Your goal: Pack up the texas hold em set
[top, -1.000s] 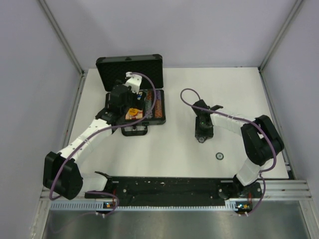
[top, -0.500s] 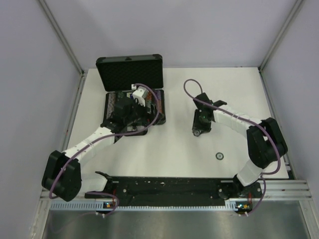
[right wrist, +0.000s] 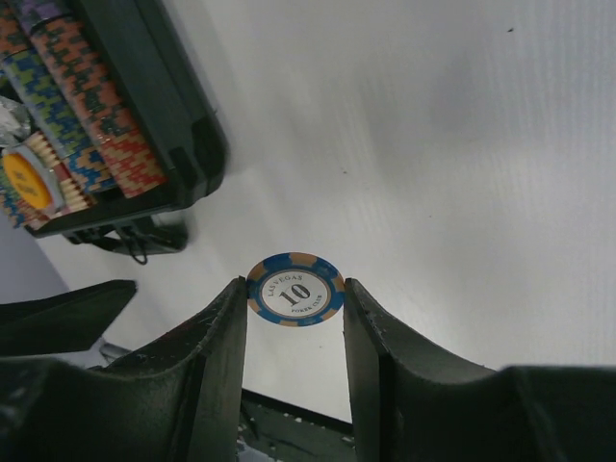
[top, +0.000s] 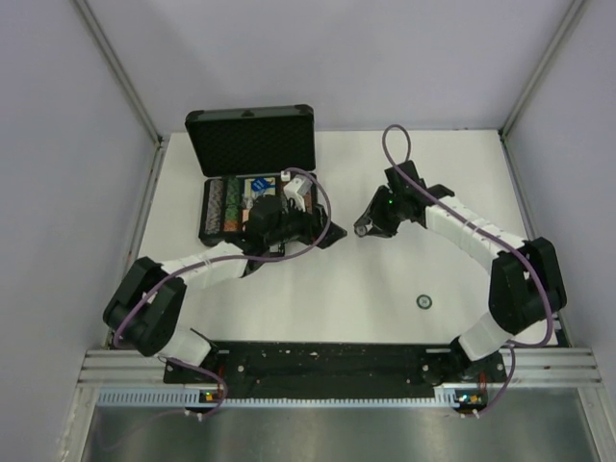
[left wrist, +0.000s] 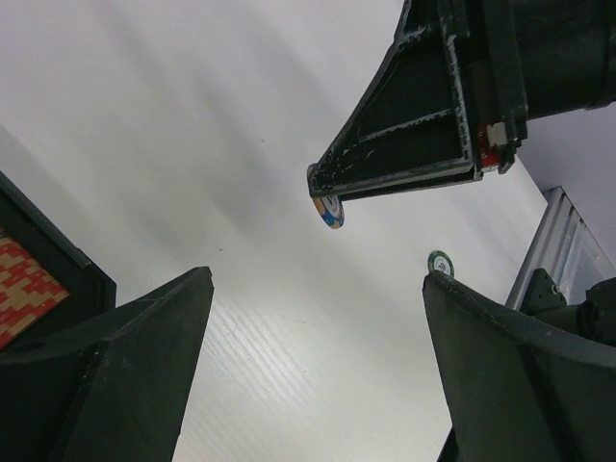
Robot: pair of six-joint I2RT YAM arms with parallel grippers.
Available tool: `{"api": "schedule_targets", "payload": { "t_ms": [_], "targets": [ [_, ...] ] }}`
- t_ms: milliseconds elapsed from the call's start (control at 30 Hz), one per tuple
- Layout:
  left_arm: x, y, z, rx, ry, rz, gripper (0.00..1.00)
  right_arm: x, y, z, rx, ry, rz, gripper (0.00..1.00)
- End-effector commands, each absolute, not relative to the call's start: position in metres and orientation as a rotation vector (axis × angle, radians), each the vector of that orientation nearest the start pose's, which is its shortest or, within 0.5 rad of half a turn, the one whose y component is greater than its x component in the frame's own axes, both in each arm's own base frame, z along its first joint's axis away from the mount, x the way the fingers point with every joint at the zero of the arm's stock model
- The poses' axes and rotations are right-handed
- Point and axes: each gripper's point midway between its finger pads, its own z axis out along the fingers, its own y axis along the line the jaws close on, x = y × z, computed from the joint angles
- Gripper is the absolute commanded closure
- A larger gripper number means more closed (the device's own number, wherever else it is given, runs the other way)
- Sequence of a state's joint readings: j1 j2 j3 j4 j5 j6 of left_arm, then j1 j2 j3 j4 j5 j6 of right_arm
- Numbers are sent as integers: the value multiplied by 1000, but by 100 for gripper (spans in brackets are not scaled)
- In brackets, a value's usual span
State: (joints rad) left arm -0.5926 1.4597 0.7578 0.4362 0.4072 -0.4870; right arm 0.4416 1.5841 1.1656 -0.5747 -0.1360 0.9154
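The black briefcase (top: 252, 138) lies open at the back left, with multicoloured chip rows (top: 229, 204) and a blue card deck (top: 260, 182) inside. My right gripper (top: 363, 229) is shut on a blue "10" chip (right wrist: 295, 289) and holds it by its edges above the table, right of the case. The right wrist view shows the chip rows (right wrist: 82, 96) and an orange disc (right wrist: 26, 181). My left gripper (top: 325, 235) is open and empty just right of the case, facing the right gripper. In the left wrist view it (left wrist: 318, 277) looks at the held chip (left wrist: 328, 209).
A small dark green chip (top: 423, 301) lies alone on the white table near the front right; it also shows in the left wrist view (left wrist: 440, 262). The case's corner (left wrist: 43, 279) sits just left of my left fingers. Cage walls ring the table.
My left gripper has moved from over the case's tray out to the table at its right. My right gripper has swung up and left toward the case.
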Motion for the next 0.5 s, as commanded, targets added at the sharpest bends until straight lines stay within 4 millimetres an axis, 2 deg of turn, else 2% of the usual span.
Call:
{"api": "schedule_targets", "payload": {
  "t_ms": [0,233,333,467],
  "targets": [
    [312,-330,192,395,1830,-1195,5,335,237,166,658,2496,902,62],
    [324,-338,179,318,1914,-1201,15,336,244,175,687,2470,971,62],
    [325,-341,183,311,1899,-1222,16,336,244,173,691,2468,971,62],
    [328,-344,177,302,1921,-1232,19,335,243,167,715,2471,974,62]
  ]
}}
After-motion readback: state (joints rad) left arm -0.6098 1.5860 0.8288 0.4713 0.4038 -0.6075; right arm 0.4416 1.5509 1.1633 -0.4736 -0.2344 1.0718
